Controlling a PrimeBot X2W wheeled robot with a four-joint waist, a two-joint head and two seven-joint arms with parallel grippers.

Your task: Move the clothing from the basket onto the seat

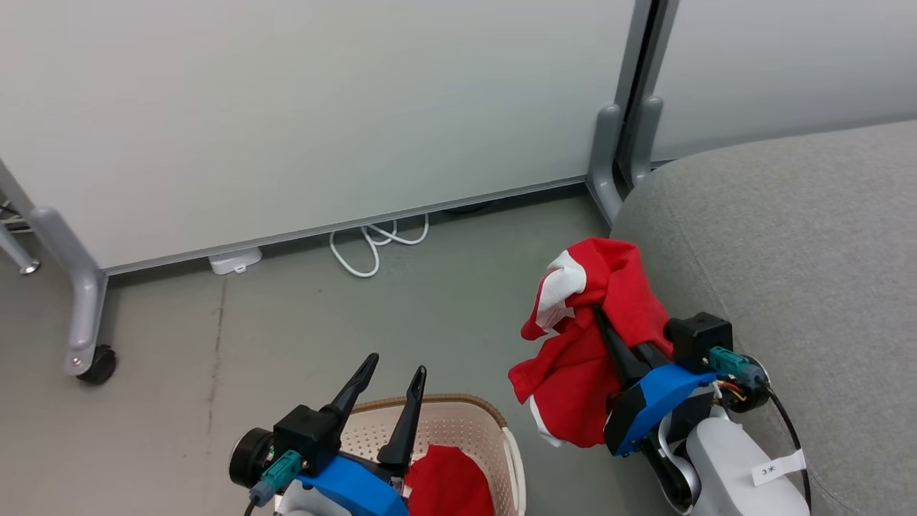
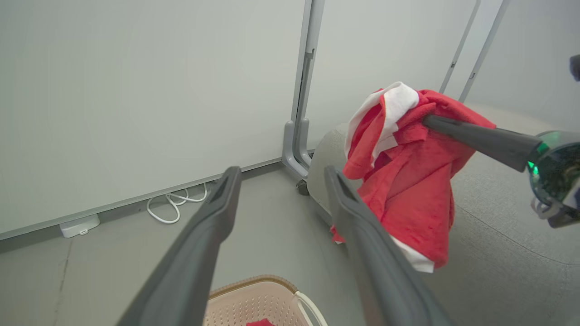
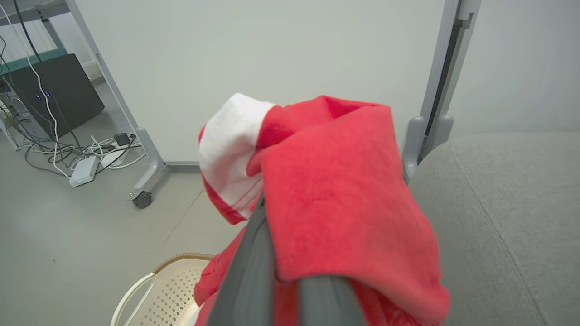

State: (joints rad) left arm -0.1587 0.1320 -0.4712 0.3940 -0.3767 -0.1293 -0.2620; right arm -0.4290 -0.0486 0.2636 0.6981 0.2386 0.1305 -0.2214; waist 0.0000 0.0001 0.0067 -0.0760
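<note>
A red garment with white trim (image 1: 584,337) hangs in the air beside the grey seat (image 1: 802,251), draped over my right gripper (image 1: 598,309), which is shut on it. The same clothing (image 2: 403,176) (image 3: 335,199) covers the right fingers. A second red piece (image 1: 448,484) lies inside the cream basket (image 1: 494,423) at the bottom of the head view. My left gripper (image 1: 397,369) stands open above the basket's far rim, with nothing between its fingers (image 2: 213,213).
A pale partition wall on wheeled grey legs (image 1: 86,301) runs along the back, with a white cable (image 1: 372,244) and a small white box (image 1: 235,259) at its foot. Grey floor lies between basket and wall. Cables and a dark box (image 3: 59,86) sit beyond the partition.
</note>
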